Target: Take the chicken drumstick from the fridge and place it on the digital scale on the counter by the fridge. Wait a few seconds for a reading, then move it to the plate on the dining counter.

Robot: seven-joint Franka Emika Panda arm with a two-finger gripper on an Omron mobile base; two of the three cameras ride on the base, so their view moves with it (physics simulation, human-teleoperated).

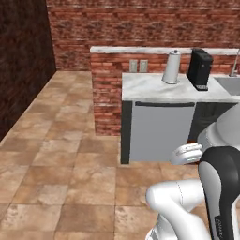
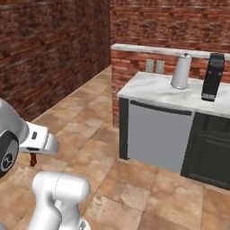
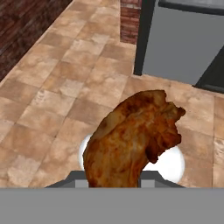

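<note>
The chicken drumstick (image 3: 133, 140) sits in the pincer (image 3: 114, 179), seen close up in the hand view: its reddish-brown meaty mass rises from between the finger tips, which show on either side of it, with a ragged end pointing to the upper right of that view. The pincer is narrowed onto the meat and carries it above the tiled floor (image 3: 52, 87), clear of any surface. In the right base view a small dark-brown piece of the drumstick (image 2: 33, 159) hangs under the white hand at the left edge, over the floor and well apart from the furniture.

Ahead stands a table (image 1: 154, 86) with a white, grey-veined marble top, set against a low red brick wall (image 1: 108, 93). On it stand a pale metal canister (image 1: 171, 68) with a small knob on its lid and, just beside it to the right, a tall black appliance (image 1: 200, 69); what the canister holds cannot be told. A sink basin (image 1: 229, 84) is sunk into the top at the far right of the left base view, with a thin tap above it. Under the table's top is a flat grey panel with a dark handle (image 2: 157, 132), flanked by black cabinet fronts (image 2: 211, 152).
</note>
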